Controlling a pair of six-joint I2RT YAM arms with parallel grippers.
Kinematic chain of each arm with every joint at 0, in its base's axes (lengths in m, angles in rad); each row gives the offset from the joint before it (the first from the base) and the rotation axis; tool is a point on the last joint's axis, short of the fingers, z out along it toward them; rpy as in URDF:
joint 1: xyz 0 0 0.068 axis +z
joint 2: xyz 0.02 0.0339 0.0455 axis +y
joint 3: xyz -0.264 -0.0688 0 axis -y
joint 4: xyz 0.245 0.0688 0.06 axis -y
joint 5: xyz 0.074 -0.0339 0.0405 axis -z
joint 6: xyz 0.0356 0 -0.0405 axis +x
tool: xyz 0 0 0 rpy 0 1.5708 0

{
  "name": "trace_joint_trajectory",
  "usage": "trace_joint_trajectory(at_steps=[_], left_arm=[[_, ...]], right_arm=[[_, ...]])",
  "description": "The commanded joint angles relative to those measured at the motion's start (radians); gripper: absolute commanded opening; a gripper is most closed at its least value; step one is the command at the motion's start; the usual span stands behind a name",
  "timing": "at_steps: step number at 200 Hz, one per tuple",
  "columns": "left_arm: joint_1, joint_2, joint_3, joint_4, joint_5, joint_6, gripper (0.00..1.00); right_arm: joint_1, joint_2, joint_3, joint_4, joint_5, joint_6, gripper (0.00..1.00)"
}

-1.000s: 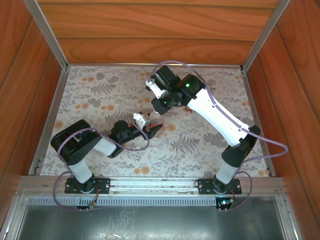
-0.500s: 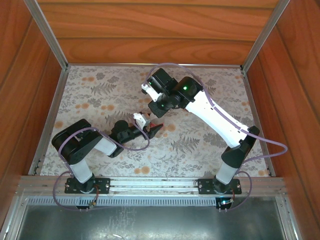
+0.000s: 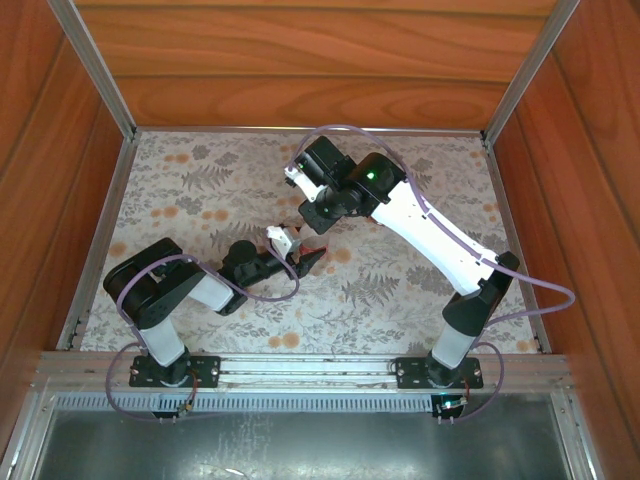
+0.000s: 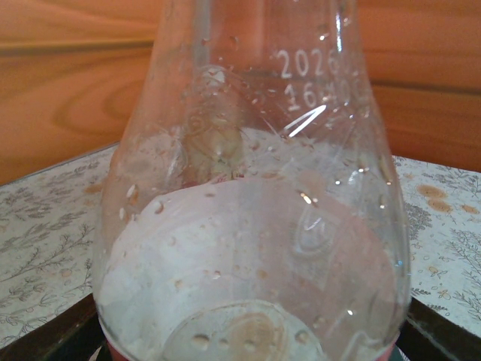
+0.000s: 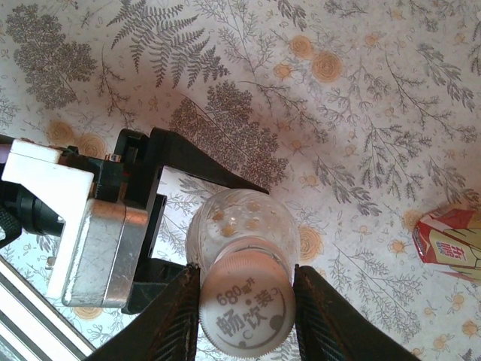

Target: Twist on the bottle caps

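A floral cloth covers the table, boxed in by wooden walls. A white cap sits on top of the neck of the clear bottle, apparently square to it, though the threads are hidden and how far it is wound on cannot be told.

The right gripper comes down from above the bottle, its two fingers pressed against opposite sides of the cap. Lower on the bottle, the left gripper clamps the body from the side and holds it upright. In the left wrist view the wet, clear wall stands right in front of the camera.

The main risk is cross-threading. If the cap is tilted even a little when it turns, it will bind or ride up and pop off. The bottle is thin and damp, so it could spin inside the left fingers, and the cap would then turn with it and never tighten. The ribbed cap edge could also slip out of the pinch.

A red printed scrap lies on the cloth well apart from the bottle, out of the way.
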Motion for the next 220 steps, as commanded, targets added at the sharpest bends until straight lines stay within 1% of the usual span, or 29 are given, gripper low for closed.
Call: trace_joint_trajectory(at_steps=[1,69,124,161,220], left_arm=[[-0.012,0.029,-0.007,-0.086,0.007,0.001,0.71],[-0.012,0.030,-0.006,-0.086,0.008,0.000,0.71],[-0.012,0.031,-0.004,-0.086,0.016,-0.001,0.71],[-0.013,0.036,-0.004,-0.086,0.021,0.012,0.71],[-0.014,0.039,-0.004,-0.087,0.023,0.020,0.71]], right_arm=[[0.004,-0.015,-0.012,-0.015,0.014,-0.009,0.38],[0.004,-0.020,-0.045,0.010,0.012,-0.005,0.39],[0.005,-0.022,-0.038,0.021,0.015,0.002,0.35],[0.004,0.013,0.017,-0.021,0.014,0.002,0.35],[0.005,0.092,0.108,-0.136,0.006,0.003,0.35]])
